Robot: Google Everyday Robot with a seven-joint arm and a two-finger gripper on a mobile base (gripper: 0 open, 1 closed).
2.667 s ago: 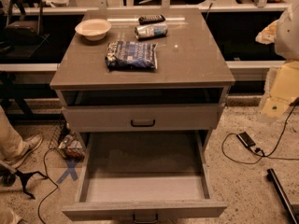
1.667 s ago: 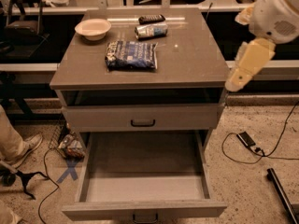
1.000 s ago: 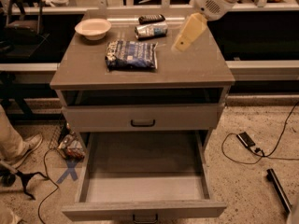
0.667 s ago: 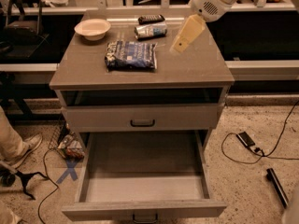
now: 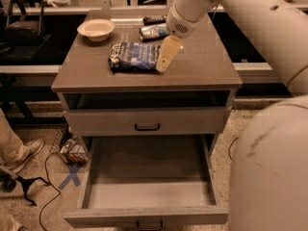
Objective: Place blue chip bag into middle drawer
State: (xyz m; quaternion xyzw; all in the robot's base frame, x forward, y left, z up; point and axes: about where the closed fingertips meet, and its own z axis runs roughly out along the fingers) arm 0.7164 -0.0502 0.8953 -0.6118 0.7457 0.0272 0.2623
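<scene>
The blue chip bag (image 5: 134, 57) lies flat on the grey cabinet top (image 5: 207, 69), a little left of its middle, in the upper part of the frame. The gripper (image 5: 162, 65) comes down from the upper right, and its pale tip is at the right end of the bag. It seems to touch the edge of the bag, but we cannot tell if it is open or closed, or if it holds anything. The middle drawer (image 5: 87, 177) is pulled out wide at the bottom of the frame, and its pale floor and tall side walls show.

A pale bowl (image 5: 96, 29) stands at the back left of the top. A drink can (image 5: 153, 31) lies on its side just behind the bag, and the wrist of the robot arm (image 5: 250, 13) covers its right end. Behind the can there is a dark flat object (image 5: 154, 19); we cannot say what it is. Between the top and the open drawer there is a shallower drawer (image 5: 106, 121) with a black bar handle (image 5: 147, 127), shut as far as we can see, and above it a dark gap.

The robot body (image 5: 272, 172) fills the lower right corner as a big pale shape and hides the floor there. The handle (image 5: 149, 224) of the open drawer is cut by the bottom edge. At the left edge, a person's shoe (image 5: 24, 150) and leg are partly cut off. Near them on the floor are a blue tape cross (image 5: 72, 174) and some small packets (image 5: 72, 150) that we cannot read.
</scene>
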